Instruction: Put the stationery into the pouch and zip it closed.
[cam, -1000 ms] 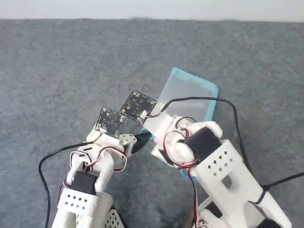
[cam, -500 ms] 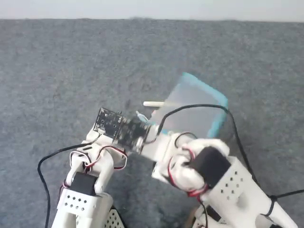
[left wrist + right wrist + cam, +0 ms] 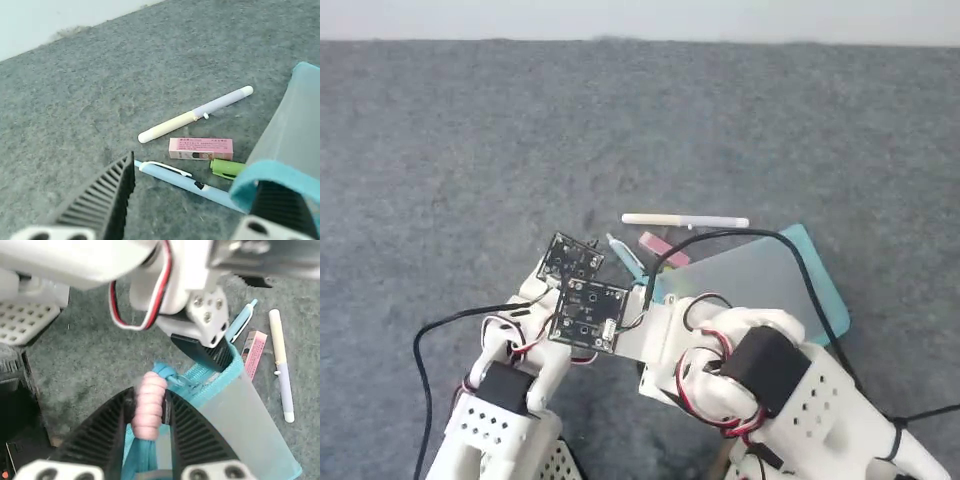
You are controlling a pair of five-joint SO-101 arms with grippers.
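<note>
The pen (image 3: pixel 685 220) lies behind the eraser (image 3: pixel 663 246), pouch (image 3: pixel 770 285) before both, perhaps touching.

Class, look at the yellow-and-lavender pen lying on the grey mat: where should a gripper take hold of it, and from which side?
Grip the yellow-and-lavender pen at mid-barrel, coming straight down from above with the jaws across its narrow width. It lies flat on the grey mat, apart from the pink eraser, so both long sides look free.
</note>
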